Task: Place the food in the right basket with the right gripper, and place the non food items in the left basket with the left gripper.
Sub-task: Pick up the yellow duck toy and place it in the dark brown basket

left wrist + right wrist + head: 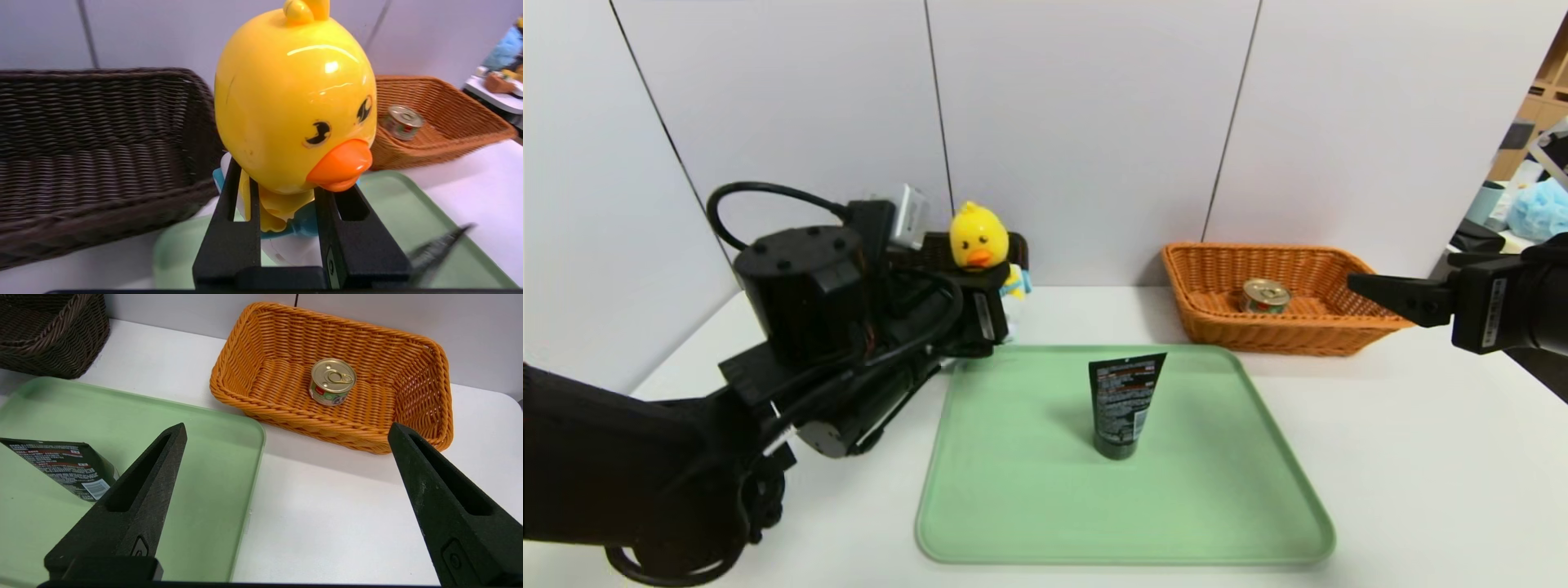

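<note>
My left gripper is shut on the yellow toy duck, gripping it under the head, in the air over the green tray's far left corner. Just behind it is the dark brown left basket, mostly hidden by my arm in the head view. The black tube stands on its cap on the tray. The tin can sits inside the orange right basket. My right gripper hangs open and empty by that basket's right end.
The green tray lies in the middle of the white table. White wall panels stand close behind both baskets. Beyond the table's right end are shelves and clutter. My left arm takes up the near left of the table.
</note>
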Motion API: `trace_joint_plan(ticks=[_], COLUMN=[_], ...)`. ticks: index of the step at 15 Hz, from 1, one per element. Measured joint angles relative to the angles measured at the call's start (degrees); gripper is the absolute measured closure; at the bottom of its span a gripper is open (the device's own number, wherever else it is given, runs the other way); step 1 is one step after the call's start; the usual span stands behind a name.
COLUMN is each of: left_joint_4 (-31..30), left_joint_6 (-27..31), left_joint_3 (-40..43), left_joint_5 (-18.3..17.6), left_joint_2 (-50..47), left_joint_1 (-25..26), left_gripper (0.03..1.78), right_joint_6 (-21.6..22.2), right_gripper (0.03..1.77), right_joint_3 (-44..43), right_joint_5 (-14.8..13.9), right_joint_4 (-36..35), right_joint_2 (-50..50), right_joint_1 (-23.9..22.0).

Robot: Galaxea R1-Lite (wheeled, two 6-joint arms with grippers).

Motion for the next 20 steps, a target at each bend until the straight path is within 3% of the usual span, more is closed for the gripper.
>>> trace_joint_plan(ticks=[3,6,11,20], left_joint_4=[8.83,17.37,32.11,35.49], left_joint_6=[0.07,0.94,5.07,5.32], left_joint_3=[-6.29,-11.31,-21.11,-34.24], left_joint_5=[-0.33,-3.15,-4.24,-4.49], left_joint_2=[-0.89,-0.55,0.77,14.91], left_joint_1=[7.58,13.91,17.49,23.63], left_gripper=[1.41,1.41,1.41,1.41], right_joint_6=[-0.11,-0.16,-0.17,0.09], right_gripper=[0.10,0.10,0.10,0.10], right_joint_3=[-0.20,-1.13,-1.40,-1.07], right_joint_5=[-0.33,-0.38,-0.21,0.28], right_joint_4=[0.16,2.01,2.43,6.52], right_joint_2=[-0.04,-0.09,-0.69,-4.47], right_joint_1=[-0.02,-0.02,-0.02,-0.61])
